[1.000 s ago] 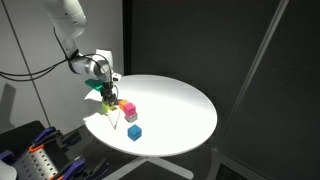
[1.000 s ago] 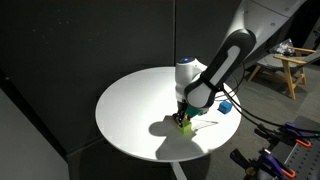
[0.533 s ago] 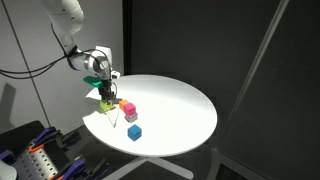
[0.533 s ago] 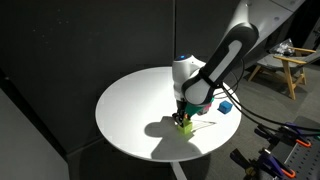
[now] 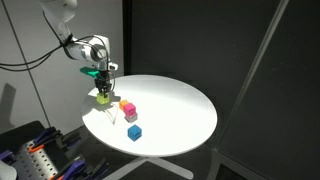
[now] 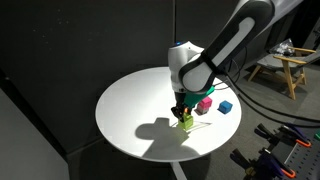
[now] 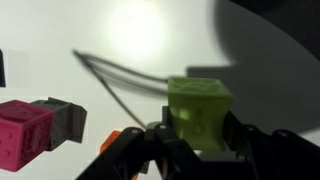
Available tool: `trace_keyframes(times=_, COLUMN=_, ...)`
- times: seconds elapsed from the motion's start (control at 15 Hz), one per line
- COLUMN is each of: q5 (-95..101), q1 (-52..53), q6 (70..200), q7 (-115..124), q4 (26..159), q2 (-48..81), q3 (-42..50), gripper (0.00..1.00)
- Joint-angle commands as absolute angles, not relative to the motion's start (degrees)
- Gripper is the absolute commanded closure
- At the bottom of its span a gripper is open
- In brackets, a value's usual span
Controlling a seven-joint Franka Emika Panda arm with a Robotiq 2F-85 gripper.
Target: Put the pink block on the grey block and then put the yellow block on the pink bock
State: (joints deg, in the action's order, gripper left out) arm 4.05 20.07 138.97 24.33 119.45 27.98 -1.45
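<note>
The yellow block (image 5: 102, 98) is shown clamped between the fingers of the gripper (image 5: 101, 92) and raised clear of the table (image 5: 180, 110). A second ago it stood on the table; since then the gripper has been raised, and the shadow on the table is now seen apart from the block. The grasp is thus judged secure, and the lift that opens the second step is judged under way.

The pink block (image 5: 129, 108) appears in an exterior view to rest on the grey block (image 5: 130, 117), so the first step is taken as done. In the wrist view the two are seen touching, but which lies uppermost cannot be told there.

The yellow block is held beside the pink block and higher than it, not yet above it. An orange block (image 5: 122, 101) stands just beside the pink block, and a blue block (image 5: 134, 132) lies near it, on the side towards the table edge.

The arm (image 6: 230, 45) is arched over the table, with the wrist bent so that the fingers point straight down. A sideways carry to above the pink block is judged to be needed next.
</note>
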Motion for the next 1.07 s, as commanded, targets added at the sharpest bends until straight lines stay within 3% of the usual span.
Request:
trace_keyframes(times=0.0, q5=4.46, q1=18.94, q6=134.62, q7=22.0, q4=120.12, q2=23.95, q3=-3.03, gripper=0.75)
trace_keyframes(times=1.0, q5=6.64, q1=17.34, q6=137.0, q7=24.19, q4=124.73, q2=12.84, q3=-3.13, gripper=0.75)
